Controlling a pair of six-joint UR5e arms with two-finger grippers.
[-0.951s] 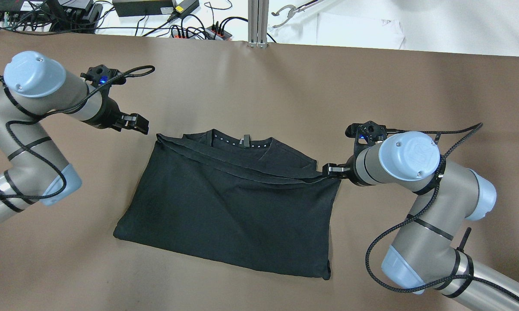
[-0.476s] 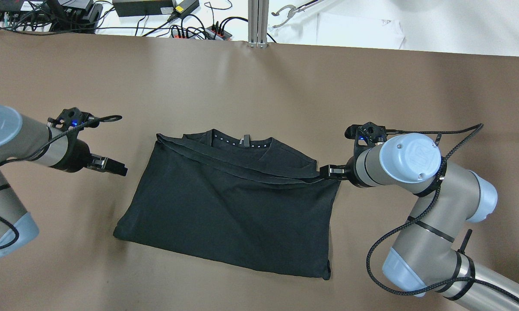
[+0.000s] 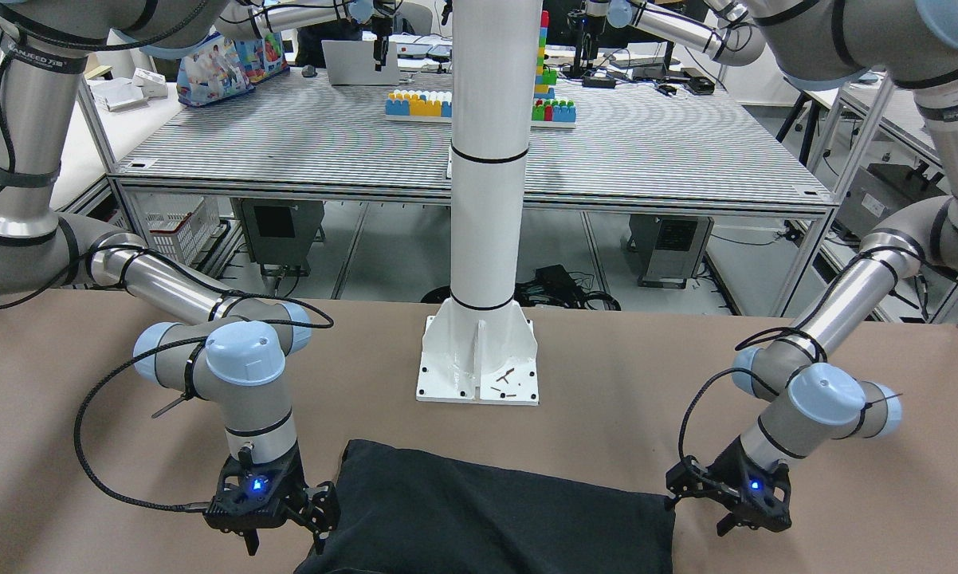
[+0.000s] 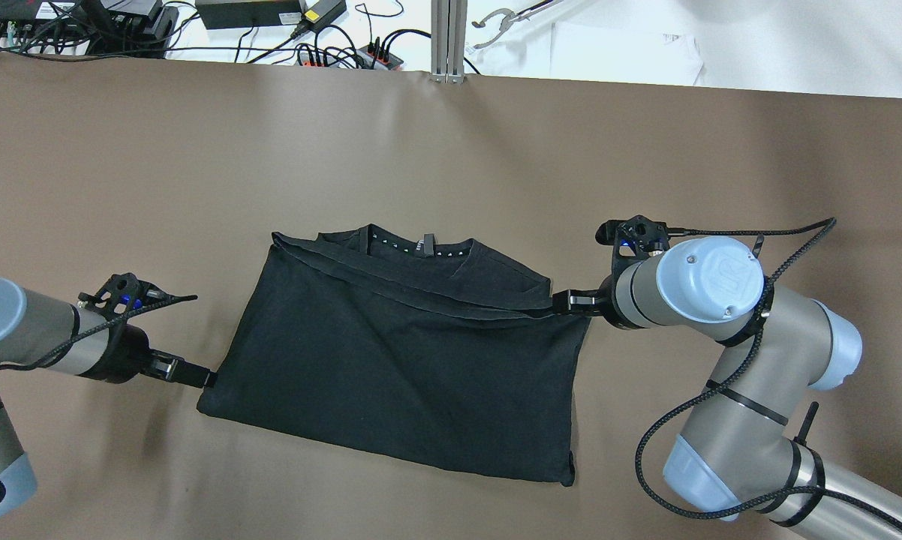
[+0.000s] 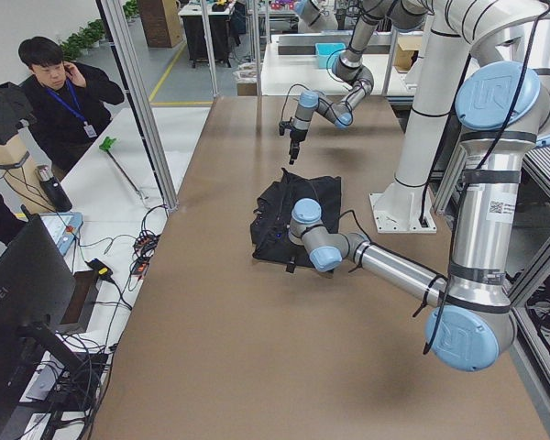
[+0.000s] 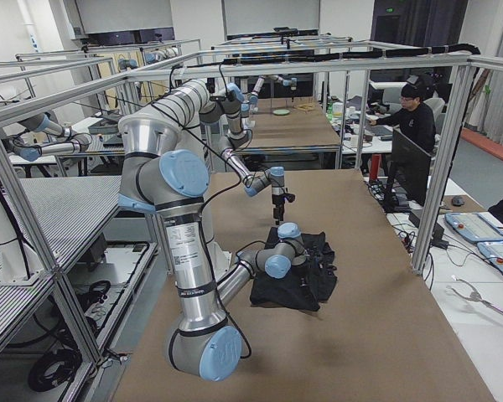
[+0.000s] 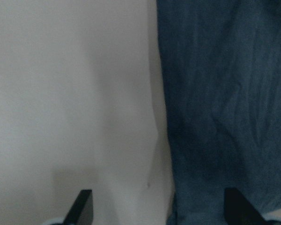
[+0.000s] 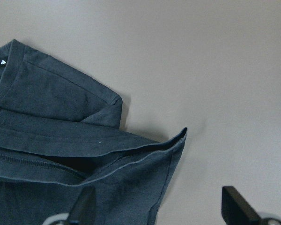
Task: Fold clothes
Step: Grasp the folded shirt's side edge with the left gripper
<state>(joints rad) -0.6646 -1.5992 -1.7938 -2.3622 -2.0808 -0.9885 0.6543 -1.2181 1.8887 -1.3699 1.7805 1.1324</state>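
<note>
The brown table (image 4: pixel 451 150) is carrying the clothes (image 4: pixel 398 360), one matte black garment lying flat near its middle, folded into a rough rectangle with a slanting near edge. Its far part is lying doubled over in a hemmed band, and the collar (image 4: pixel 398 241) is showing along the far edge. The right gripper (image 4: pixel 563 301) is sitting at the garment's right edge where that band ends, fingers spread wide and holding nothing. The left gripper (image 4: pixel 203 377) is sitting at the near left corner, fingers likewise spread; whether they are touching the cloth is hard to tell. A small grey label (image 4: pixel 428 244) is sticking up at the collar.
</note>
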